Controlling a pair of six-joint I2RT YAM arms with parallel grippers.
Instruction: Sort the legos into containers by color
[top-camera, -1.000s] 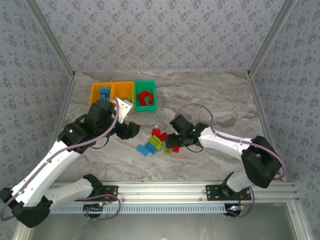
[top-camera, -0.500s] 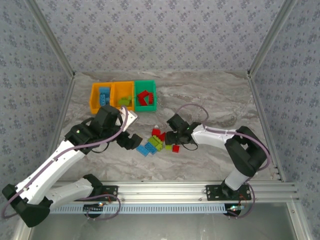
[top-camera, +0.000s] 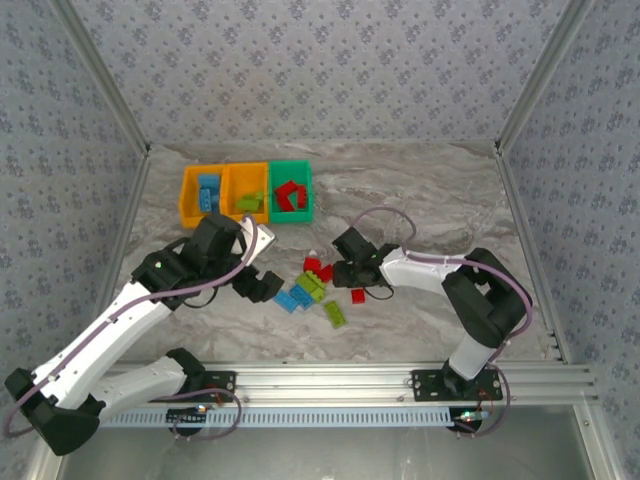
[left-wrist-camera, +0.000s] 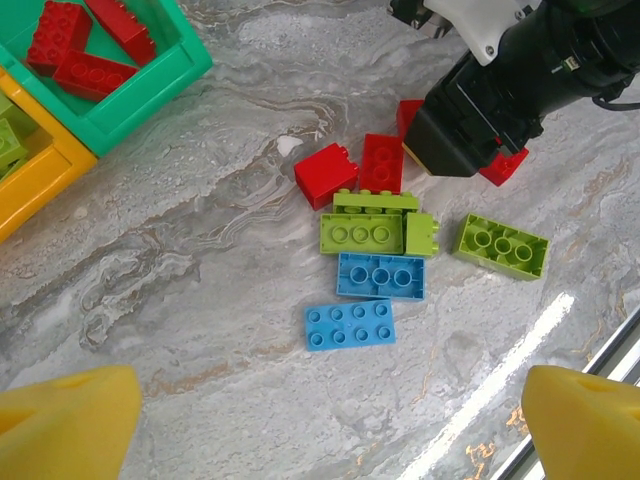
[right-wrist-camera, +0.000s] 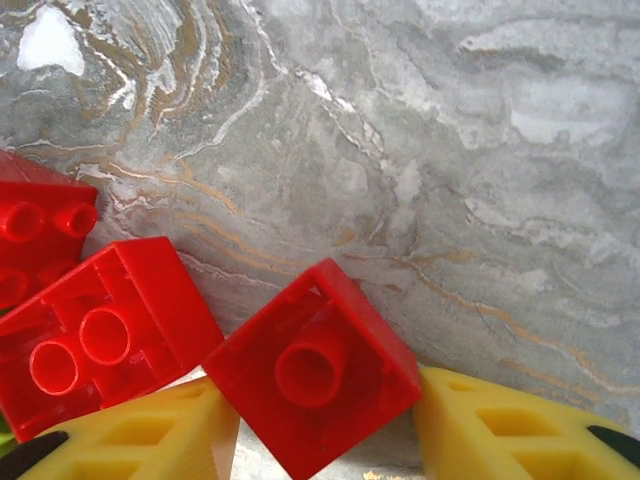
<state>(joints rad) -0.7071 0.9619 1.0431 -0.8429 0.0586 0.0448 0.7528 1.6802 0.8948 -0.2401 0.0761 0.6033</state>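
While low over the table (top-camera: 450, 200), right gripper (right-wrist-camera: 315, 400) closing around red lego (right-wrist-camera: 312, 365).

Both arms are built of white shell links joined by rounded black joints. The left arm (top-camera: 105, 325) carries a mauve cable along its length and a pale bracket near the wrist. The right arm (top-camera: 430, 272) has a similar cable looping above it. The left tool (top-camera: 262, 286) and the right tool (top-camera: 345, 270) are black, each ending in blunt yellow fingers (right-wrist-camera: 500, 430) with moulded recesses.
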